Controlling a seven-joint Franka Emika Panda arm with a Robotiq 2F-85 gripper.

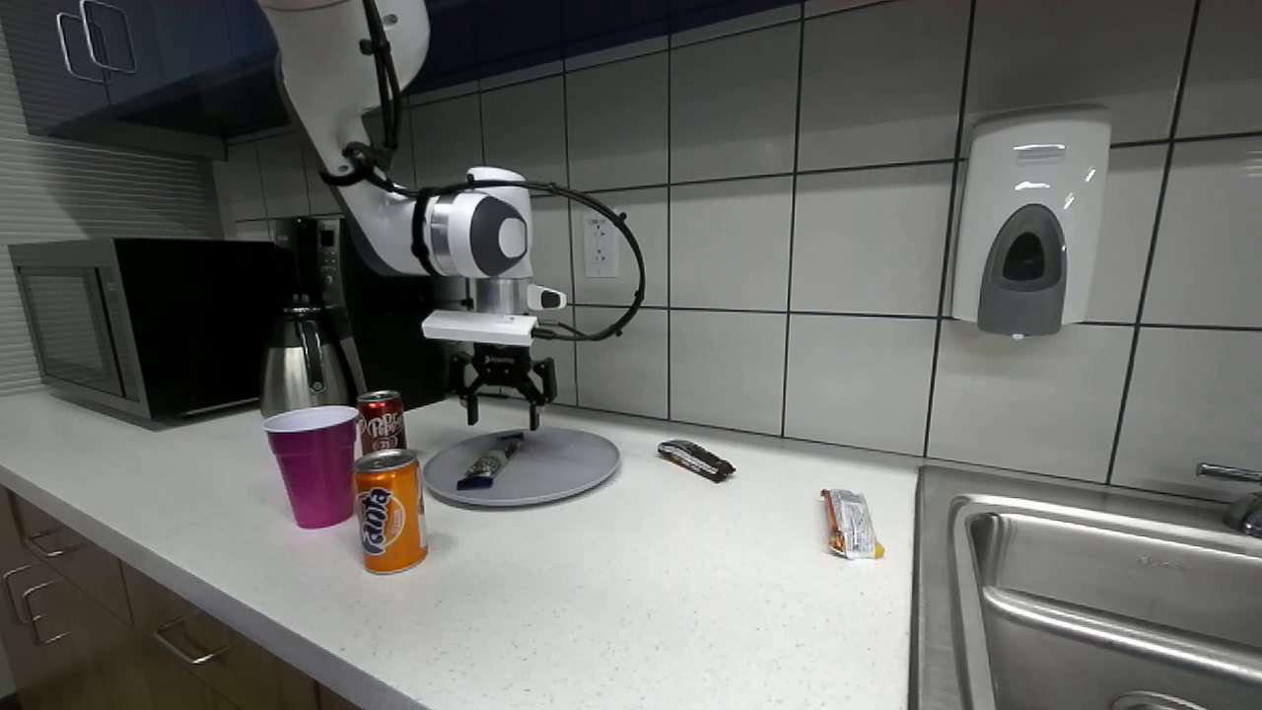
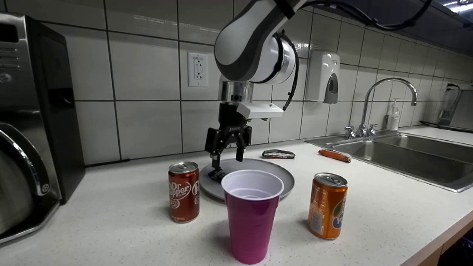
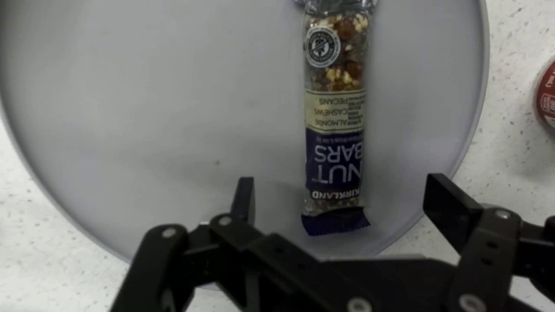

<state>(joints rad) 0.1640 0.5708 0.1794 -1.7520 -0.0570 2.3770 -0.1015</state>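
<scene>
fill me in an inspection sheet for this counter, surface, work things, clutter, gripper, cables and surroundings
Surface: white counter, speckled.
Work things: nut bar lying on a plate.
Clutter: cup, Fanta and Dr Pepper upright; dark bar and orange bar lying; all off the plate.
Gripper: open, empty, nearest the nut bar.
Cables: black cable looped beside the arm.
Surroundings: tiled wall, sink, soap dispenser, microwave.
</scene>
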